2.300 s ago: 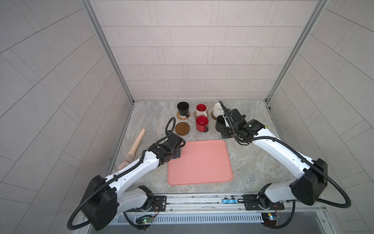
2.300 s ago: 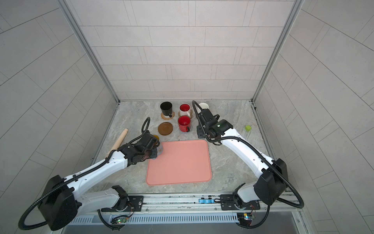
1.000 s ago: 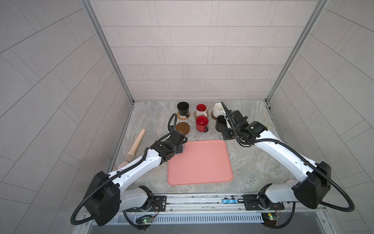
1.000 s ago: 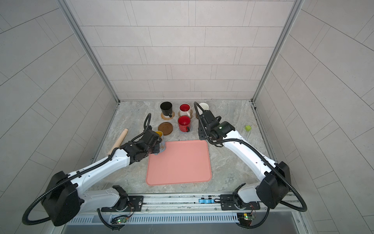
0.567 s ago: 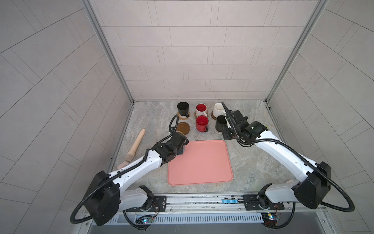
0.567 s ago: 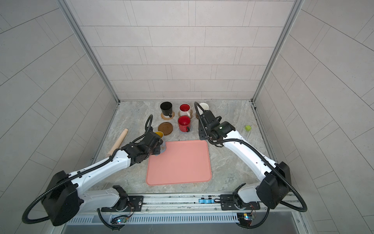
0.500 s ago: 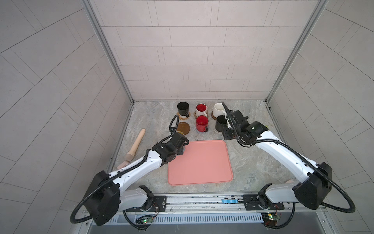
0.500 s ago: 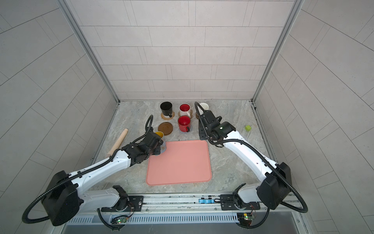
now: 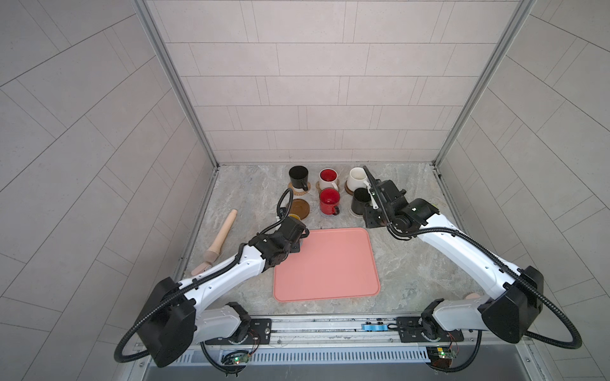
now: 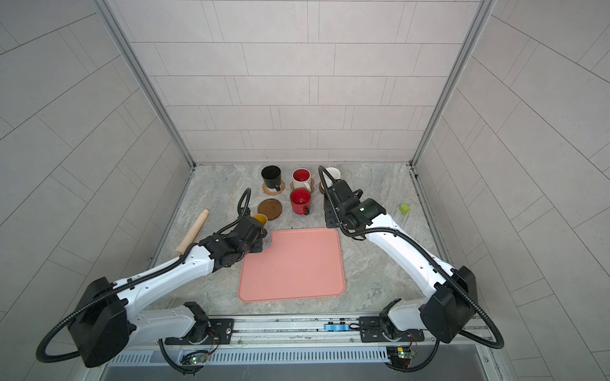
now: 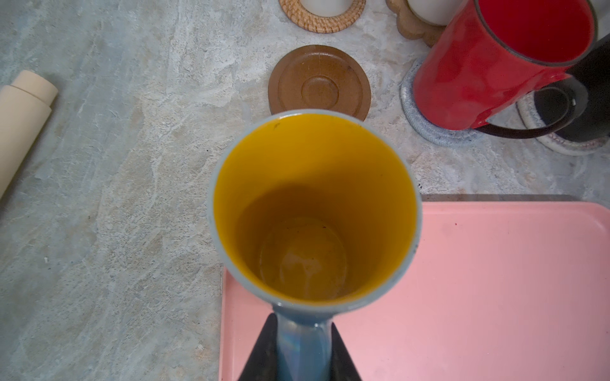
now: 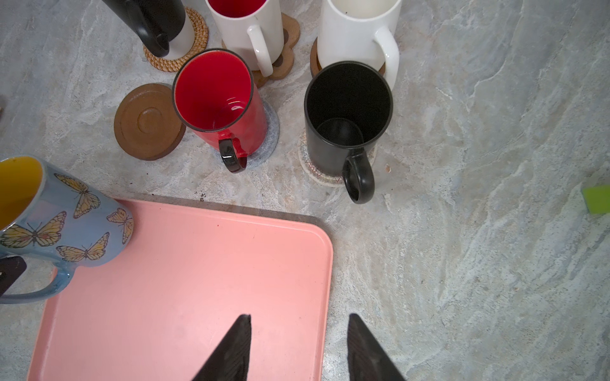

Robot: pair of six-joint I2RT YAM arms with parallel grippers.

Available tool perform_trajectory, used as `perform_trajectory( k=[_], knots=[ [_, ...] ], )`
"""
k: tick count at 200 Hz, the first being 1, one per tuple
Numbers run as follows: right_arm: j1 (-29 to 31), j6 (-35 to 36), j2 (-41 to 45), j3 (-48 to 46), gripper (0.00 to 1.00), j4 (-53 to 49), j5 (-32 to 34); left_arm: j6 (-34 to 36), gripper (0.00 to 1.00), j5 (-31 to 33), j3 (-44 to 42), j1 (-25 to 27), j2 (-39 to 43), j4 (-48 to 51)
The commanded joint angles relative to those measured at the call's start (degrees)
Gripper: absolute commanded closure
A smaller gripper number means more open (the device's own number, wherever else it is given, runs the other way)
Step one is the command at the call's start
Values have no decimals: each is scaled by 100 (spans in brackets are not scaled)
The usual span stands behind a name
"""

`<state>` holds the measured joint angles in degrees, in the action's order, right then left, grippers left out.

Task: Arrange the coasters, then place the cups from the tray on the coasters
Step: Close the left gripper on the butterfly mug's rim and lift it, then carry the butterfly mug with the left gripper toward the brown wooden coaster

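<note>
left jaws clamped on blue mug [image 11: 313, 204] handle | mug at tray [image 12: 185, 280] corner, near bare brown coaster [image 11: 319, 84] | right jaws apart, empty, over tray | red mug [image 12: 244, 132] sits on grey coaster [image 12: 272, 129]

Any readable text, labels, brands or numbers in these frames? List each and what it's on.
None readable.
Light blue ceramic mug with yellow inside: butterfly pictures only, no words.
Small circuit boards with green lights: any print too small to read.
</note>
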<state>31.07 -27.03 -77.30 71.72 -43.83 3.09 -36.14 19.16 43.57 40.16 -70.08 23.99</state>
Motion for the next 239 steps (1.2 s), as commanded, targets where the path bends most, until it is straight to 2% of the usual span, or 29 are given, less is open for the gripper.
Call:
perform_trajectory(
  k=[1,123,175,239],
  knots=[
    [-27,-40,175,-53,50,4,95,116,100,399,97,44,155,-367],
    [-40,-76,185,-28,50,-51,95,601,100,898,-148,58,469,-1361],
    [-33,-93,218,-44,50,-97,130,832,100,1391,-175,57,235,-2261],
    [-37,-108,208,-44,50,-118,166,1107,100,1488,207,-110,-519,-2930]
  ],
)
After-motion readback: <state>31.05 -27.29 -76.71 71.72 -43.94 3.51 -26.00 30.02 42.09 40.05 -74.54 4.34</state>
